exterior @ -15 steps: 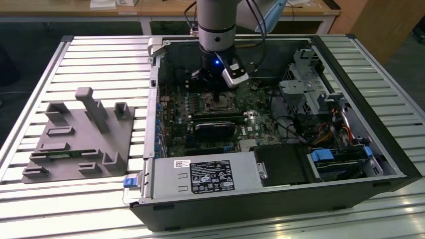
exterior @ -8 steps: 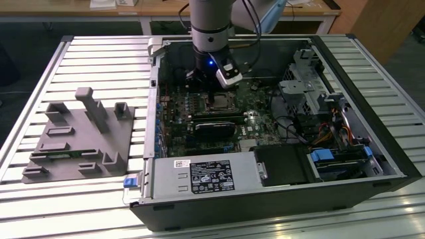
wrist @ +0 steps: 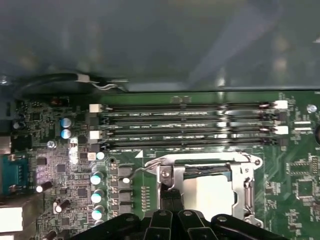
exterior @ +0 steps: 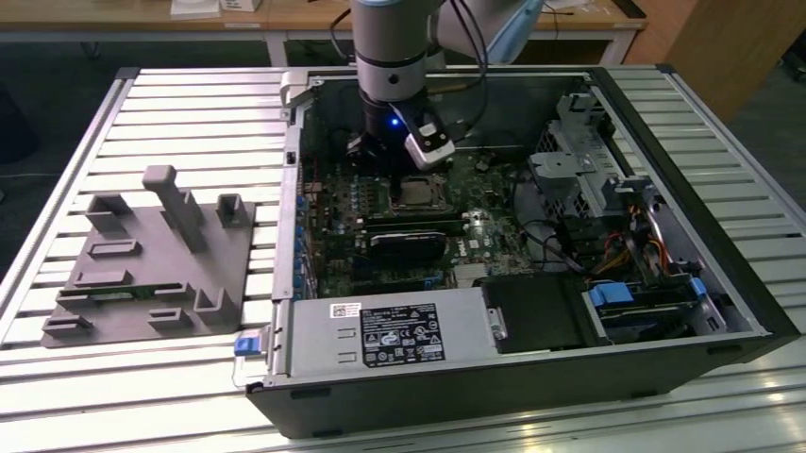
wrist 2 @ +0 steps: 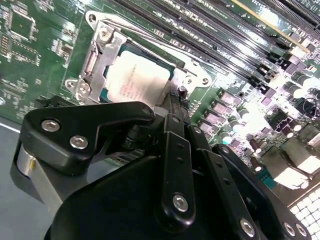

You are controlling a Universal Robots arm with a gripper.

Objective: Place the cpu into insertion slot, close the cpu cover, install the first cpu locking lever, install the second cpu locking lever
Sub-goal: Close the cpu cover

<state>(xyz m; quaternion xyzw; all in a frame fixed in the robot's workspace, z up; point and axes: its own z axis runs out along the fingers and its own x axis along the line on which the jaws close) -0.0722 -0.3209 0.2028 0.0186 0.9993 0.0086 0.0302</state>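
cpu [wrist 2: 137, 80] is seated in the insertion slot [exterior: 395, 200] inside the open PC case [exterior: 504, 396]. cpu cover [wrist 2: 97, 55] is laid flat over it, with the chip top seen through the window. Gripper [wrist 2: 176, 102] is held at 1 corner of the cover, beside the 4 memory slots [wrist: 185, 125]. Fingers are drawn together; whether anything is pinched cannot be told.
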